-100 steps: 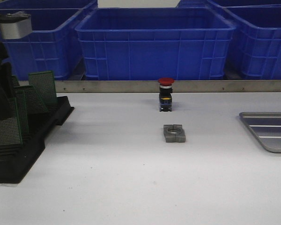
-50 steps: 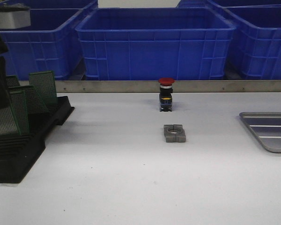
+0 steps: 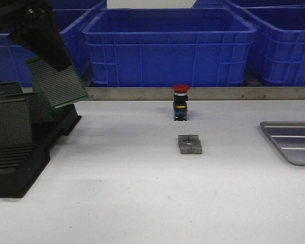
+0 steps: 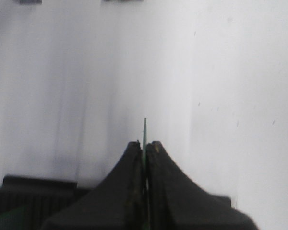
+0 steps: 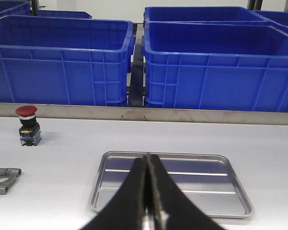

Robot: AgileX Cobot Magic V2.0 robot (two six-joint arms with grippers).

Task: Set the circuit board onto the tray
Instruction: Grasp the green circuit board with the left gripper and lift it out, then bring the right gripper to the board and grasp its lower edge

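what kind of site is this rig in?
Probably an electronics assembly or parts-sorting bench: blue plastic bins lined up behind the table, a black rack of green circuit boards, and a red push-button switch beside a metal clamp.

Circuit board (image 3: pixel 57 84): green w/ fine pale dot grid. Left pincer (image 4: pixel 144 149): black. Right pincer (image 5: pixel 147 191): black too. Rack (image 3: pixel 20 162): black, ribbed slots, more green dotted boards in it. Tray (image 5: pixel 173 183): silver-grey, ribbed base. Bins (image 3: pixel 168 46): solid blue. Push button (image 3: pixel 180 101): red cap, black body, sm yellow mark. Clamp block (image 3: pixel 189 144): dull grey metal. Desk (image 3: pixel 152 203): plain white.
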